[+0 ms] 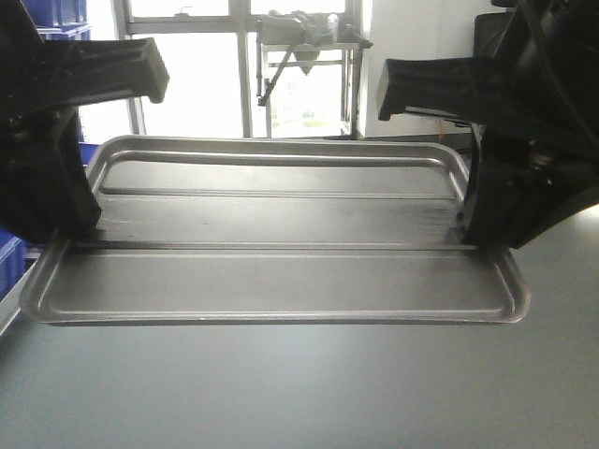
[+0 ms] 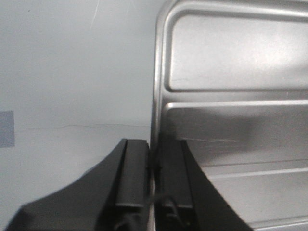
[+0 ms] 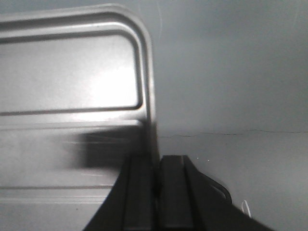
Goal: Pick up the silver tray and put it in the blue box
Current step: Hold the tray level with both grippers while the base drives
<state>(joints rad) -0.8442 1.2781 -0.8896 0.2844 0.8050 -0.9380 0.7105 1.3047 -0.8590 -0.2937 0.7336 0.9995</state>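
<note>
The silver tray [image 1: 281, 281] rim was hidden where left gripper [image 2: 153, 154] and right gripper [image 3: 158, 166] clamped it — blue box [image 1: 7, 267] was cut off at the front view's left edge

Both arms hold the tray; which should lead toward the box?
Left, probably: both the left gripper and right gripper clamp the silver tray's side rims, but the blue box shows only at the left.

the wide, shallow silver metal tray [image 1: 281, 281] spans the middle and bars the way between the two arms. the left gripper [image 2: 153, 147] is pinched on its left rim and the right gripper [image 3: 156, 161] on its right rim. the long near and far rims are free. the grey floor [image 1: 299, 393] lies open in front and outside each short edge. a blue plastic crate [image 1: 7, 262] edges in at far left.
</note>
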